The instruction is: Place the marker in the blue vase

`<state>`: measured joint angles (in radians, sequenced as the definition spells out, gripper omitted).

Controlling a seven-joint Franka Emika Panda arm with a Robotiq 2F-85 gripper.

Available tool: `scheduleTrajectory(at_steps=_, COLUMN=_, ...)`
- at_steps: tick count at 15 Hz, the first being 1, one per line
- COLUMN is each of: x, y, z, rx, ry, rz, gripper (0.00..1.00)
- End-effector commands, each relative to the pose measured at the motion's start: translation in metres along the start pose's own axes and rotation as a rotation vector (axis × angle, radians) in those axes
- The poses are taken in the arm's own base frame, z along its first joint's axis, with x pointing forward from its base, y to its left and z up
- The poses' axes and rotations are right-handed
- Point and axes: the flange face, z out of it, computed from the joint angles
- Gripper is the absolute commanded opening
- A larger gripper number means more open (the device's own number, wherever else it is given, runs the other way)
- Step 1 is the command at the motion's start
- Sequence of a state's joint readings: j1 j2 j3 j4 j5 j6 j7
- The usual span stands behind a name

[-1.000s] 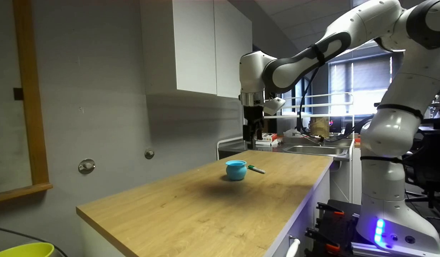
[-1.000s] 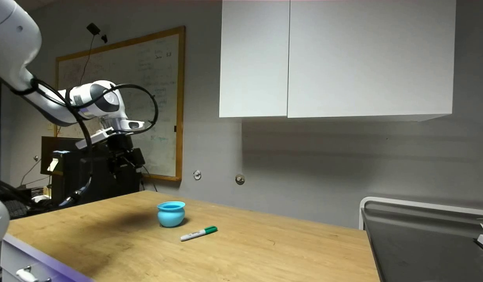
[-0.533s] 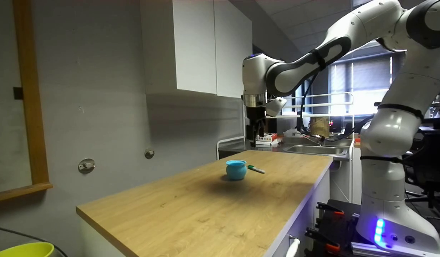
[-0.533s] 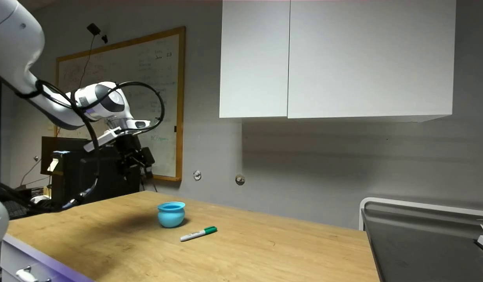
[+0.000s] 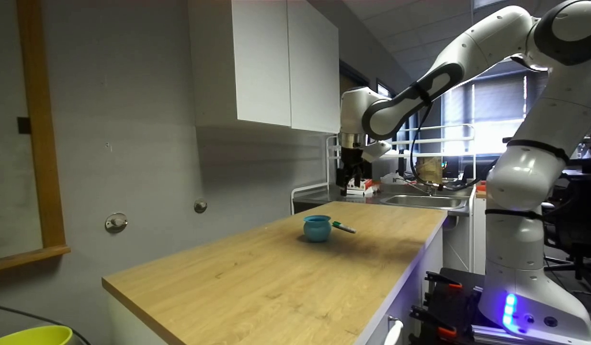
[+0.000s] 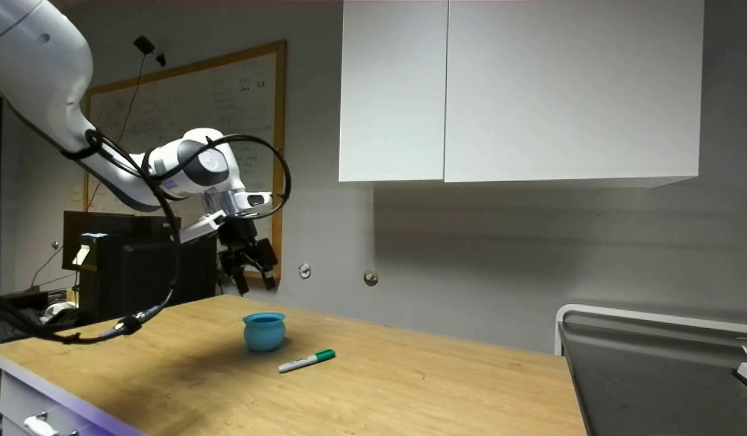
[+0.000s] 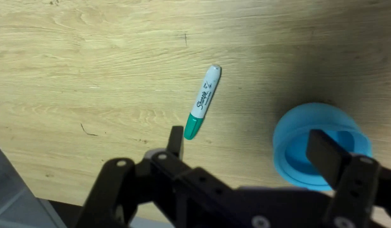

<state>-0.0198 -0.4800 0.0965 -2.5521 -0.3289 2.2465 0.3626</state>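
Note:
The marker (image 7: 203,99), white with a green cap, lies flat on the wooden counter. It shows in both exterior views (image 5: 344,227) (image 6: 307,361), beside the vase. The blue vase (image 7: 309,116) stands upright on the counter and shows in both exterior views (image 5: 317,231) (image 6: 264,335). The visible part of its inside is bare; a finger hides the rest in the wrist view. My gripper (image 7: 246,142) is open, its fingers wide apart with nothing between them. It hangs above the counter, in the air over the vase and marker, in both exterior views (image 5: 350,189) (image 6: 256,287).
White wall cabinets (image 6: 573,91) hang over the counter (image 6: 440,387) at the back wall. A dark surface with a white rail (image 6: 646,312) adjoins one counter end. A sink (image 5: 422,201) and boxes lie beyond. A cable (image 6: 174,254) loops along the arm.
My arm and open gripper have moved right in the second exterior view, further along the counter toward the marker's side. The marker and the vase have not moved.

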Motion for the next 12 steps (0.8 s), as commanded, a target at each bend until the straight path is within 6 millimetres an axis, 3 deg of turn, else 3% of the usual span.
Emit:
scheduleTrajectory(at_steps=1, x=-0.003, y=0.024, z=0.025, rx=0.053, ry=0.024, rz=0.048, gripper=1.0)
scheduleTrajectory(at_steps=6, x=0.002, y=0.038, z=0.06, rx=0.072, ry=0.05, rz=0.09, gripper=1.0)
scheduleTrajectory(at_steps=12, x=0.029, y=0.03, z=0.096, rx=0.092, ry=0.051, rz=0.082, gripper=1.0)
